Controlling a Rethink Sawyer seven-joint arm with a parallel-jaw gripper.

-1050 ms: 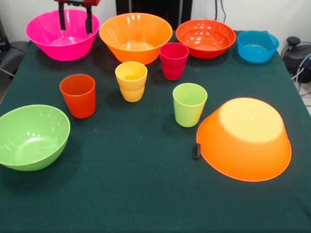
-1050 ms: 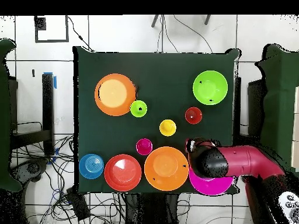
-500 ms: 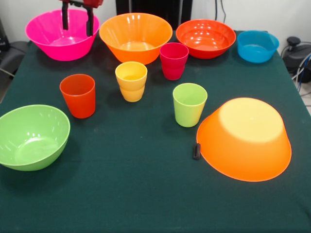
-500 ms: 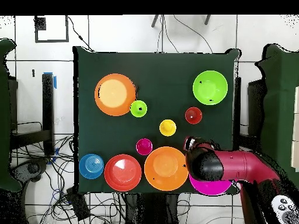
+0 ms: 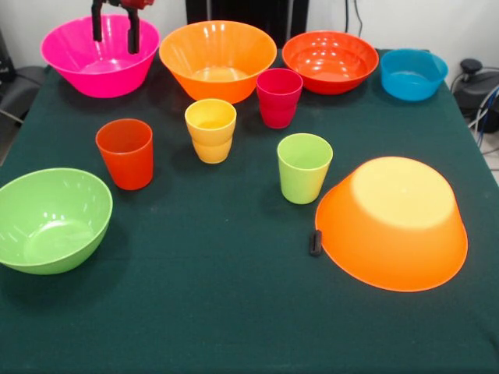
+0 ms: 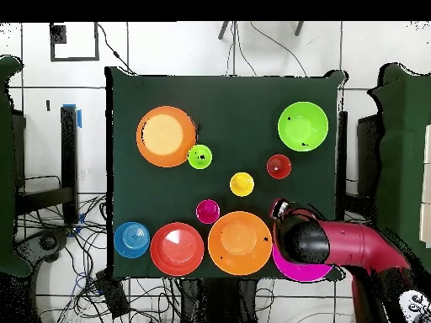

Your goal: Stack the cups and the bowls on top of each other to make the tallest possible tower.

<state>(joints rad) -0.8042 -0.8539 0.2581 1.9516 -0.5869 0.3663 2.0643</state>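
Pincer [image 5: 114, 31] open, fingers apart, empty, hanging over pink bowl [image 5: 86, 68] at desk [image 5: 218, 312] back corner. Along same back row: upright orange bowl [image 5: 217, 58], red-orange bowl [image 5: 330, 61], blue bowl [image 5: 413, 74]. 4 cups mid-desk, none stacked. Green bowl [image 5: 48, 220] upright; 2nd orange bowl [image 5: 394, 222] upside down.

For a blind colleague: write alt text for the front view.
A robot gripper hangs open over a pink bowl at the far left of a green-clothed table. Four more upright bowls, one overturned orange bowl and four upright cups lie scattered, nothing stacked.
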